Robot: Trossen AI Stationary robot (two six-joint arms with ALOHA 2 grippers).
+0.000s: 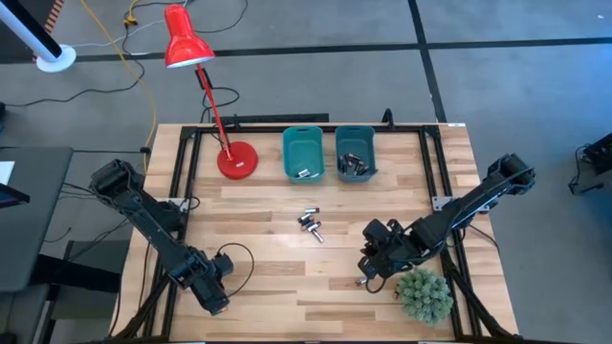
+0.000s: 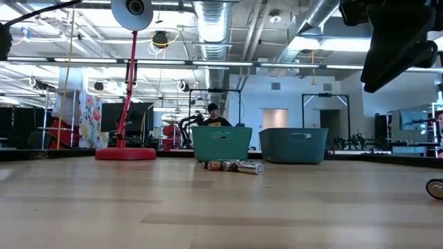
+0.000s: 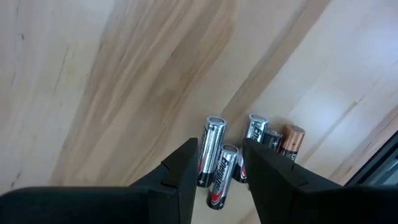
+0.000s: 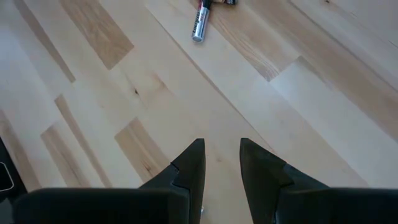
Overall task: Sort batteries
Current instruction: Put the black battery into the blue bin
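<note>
A group of batteries (image 3: 249,155), silver-and-black cells and one copper-topped, lies on the wood right under my left gripper (image 3: 219,144). The gripper is open and points steeply down near the table's near left corner (image 1: 216,292). At least two cells show in the gap between its fingers; I cannot tell whether it touches them. A second group of batteries (image 1: 310,225) lies mid-table. My right gripper (image 4: 221,143) hangs open above bare wood at the near right (image 1: 375,260), with nothing between its fingers.
Two teal bins stand at the far edge: the left bin (image 1: 303,151) with a battery or two, the right bin (image 1: 355,151) with several dark ones. A red desk lamp (image 1: 236,160) stands far left, a green plant (image 1: 424,294) near right. A small round-ended thing (image 2: 436,188) lies below my right gripper.
</note>
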